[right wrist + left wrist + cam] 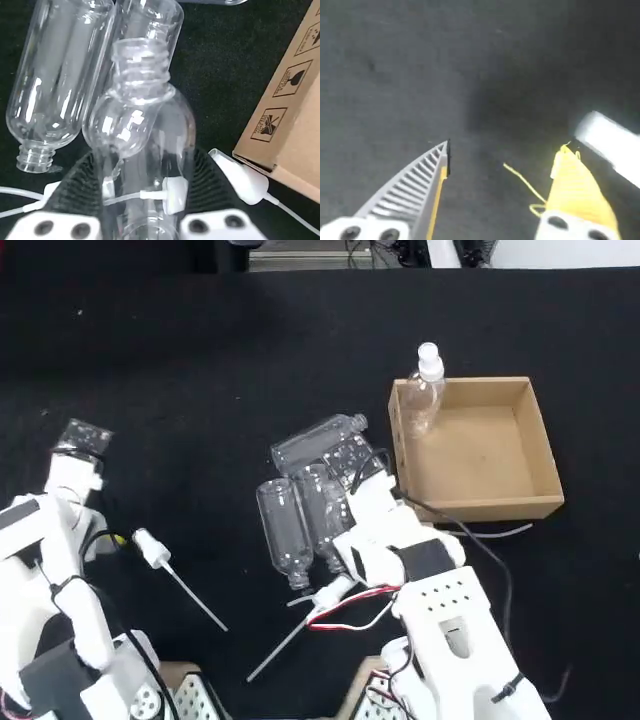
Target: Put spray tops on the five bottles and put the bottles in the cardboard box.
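At the lower left of the high view, the left gripper (pixel 505 146) hangs spread over the bare black desk (pixel 200 360), with a loose spray top (pixel 150 546) near it. At lower centre, the right gripper (pixel 145 155) pinches a clear open-necked bottle (pixel 140 115), and a second spray top (pixel 325 593) lies beside it. More capless bottles (pixel 283 525) lie clustered at centre. At upper right, the cardboard box (pixel 480 508) holds one capped bottle (pixel 424 400), standing in its upper left corner.
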